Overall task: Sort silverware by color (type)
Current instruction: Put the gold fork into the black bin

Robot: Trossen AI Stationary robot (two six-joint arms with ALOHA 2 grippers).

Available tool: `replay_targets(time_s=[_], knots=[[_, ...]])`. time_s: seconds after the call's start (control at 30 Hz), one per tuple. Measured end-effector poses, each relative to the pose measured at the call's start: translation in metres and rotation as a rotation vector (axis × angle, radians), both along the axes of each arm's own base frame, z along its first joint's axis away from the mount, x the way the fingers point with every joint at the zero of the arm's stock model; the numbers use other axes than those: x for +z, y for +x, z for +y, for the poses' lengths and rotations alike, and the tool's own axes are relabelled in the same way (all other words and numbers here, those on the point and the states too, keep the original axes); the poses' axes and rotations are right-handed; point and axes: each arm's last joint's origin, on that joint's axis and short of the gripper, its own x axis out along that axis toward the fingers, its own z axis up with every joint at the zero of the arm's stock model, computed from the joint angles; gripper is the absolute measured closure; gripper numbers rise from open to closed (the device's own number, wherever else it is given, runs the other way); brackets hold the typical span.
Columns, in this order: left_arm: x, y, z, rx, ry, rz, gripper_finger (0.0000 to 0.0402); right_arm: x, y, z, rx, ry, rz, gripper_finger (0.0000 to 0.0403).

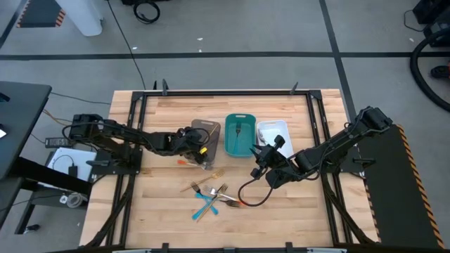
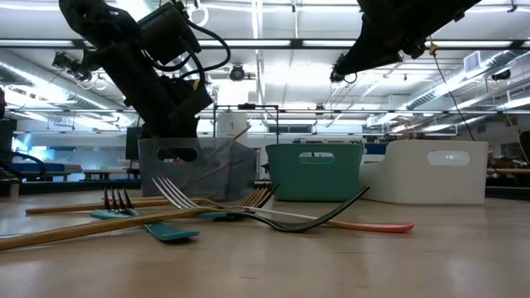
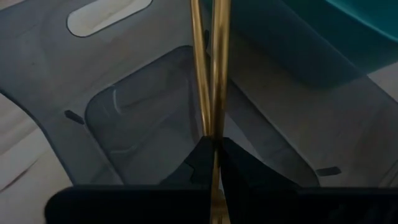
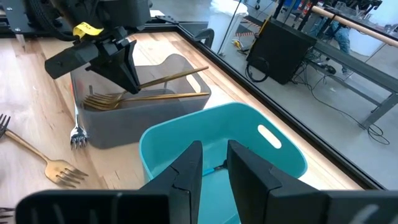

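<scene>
My left gripper (image 4: 124, 78) is clamped on a gold fork (image 4: 146, 97) over the grey tray (image 4: 118, 127); right gripper (image 4: 213, 163) fingers apart, empty, above the teal tray (image 4: 273, 155)

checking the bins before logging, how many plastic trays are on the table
3, in a row at the table's middle: the grey-brown translucent plastic tray by the left arm, the teal plastic tray in the middle, the white plastic tray by the right arm.

You have three trays in a row on the wooden table (image 1: 162, 211): the grey-brown tray (image 1: 213, 127), the teal tray (image 1: 241, 119) beside it, then the white tray (image 1: 280, 127). A black cable (image 1: 254, 195) loops nearby.
</scene>
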Motion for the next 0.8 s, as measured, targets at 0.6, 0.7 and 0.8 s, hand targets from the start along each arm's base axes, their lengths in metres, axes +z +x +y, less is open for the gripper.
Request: replay_targets(time_s=[0.6, 0.7, 0.8], knots=[[-0.012, 0.003, 0.0, 0.007, 0.003, 0.045, 0.0376, 0.0, 0.0, 0.0, 0.0, 0.0, -0.001, 0.032], [-0.012, 0.003, 0.0, 0.006, 0.002, 0.044, 0.0376, 0.0, 0.0, 0.0, 0.0, 0.001, -0.001, 0.032], [-0.012, 0.003, 0.0, 0.005, 0.001, 0.045, 0.0376, 0.0, 0.0, 0.0, 0.0, 0.001, -0.001, 0.032]])
